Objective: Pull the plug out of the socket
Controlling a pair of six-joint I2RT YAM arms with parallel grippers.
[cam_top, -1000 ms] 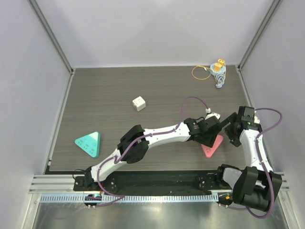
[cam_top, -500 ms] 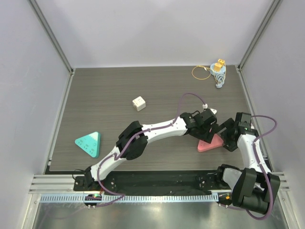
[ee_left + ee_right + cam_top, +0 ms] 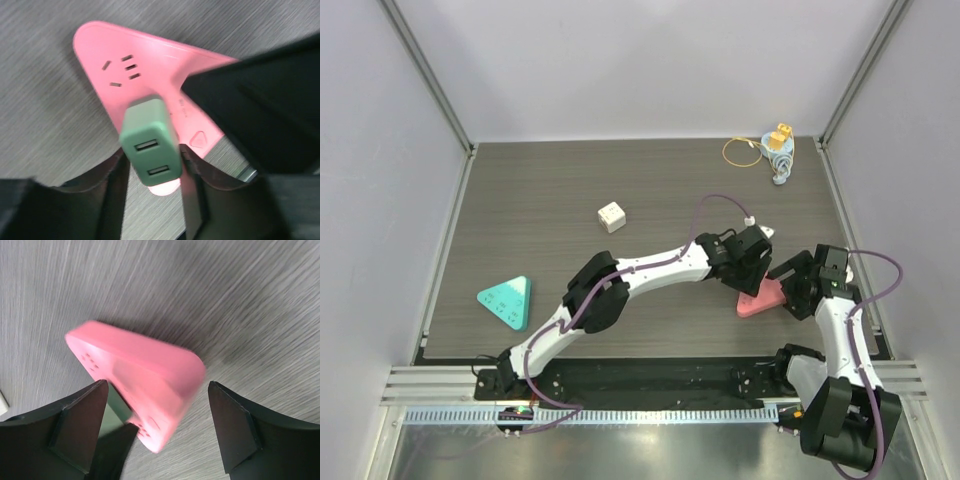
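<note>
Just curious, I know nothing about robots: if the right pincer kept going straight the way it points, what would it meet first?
The socket, most likely: it lies right ahead of the right pincer, between its open fingers, though depth is unclear.

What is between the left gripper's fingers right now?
The green plug, seated in the pink socket, fills the gap between the left fingers; left wrist view.

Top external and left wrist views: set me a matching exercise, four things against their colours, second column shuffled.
Things:
1 socket, at right
2 plug
3 triangular block, at left
4 cube

Colours:
A white
B pink
C teal
D green

Pairs: 1-B, 2-D, 3-C, 4-A.
</note>
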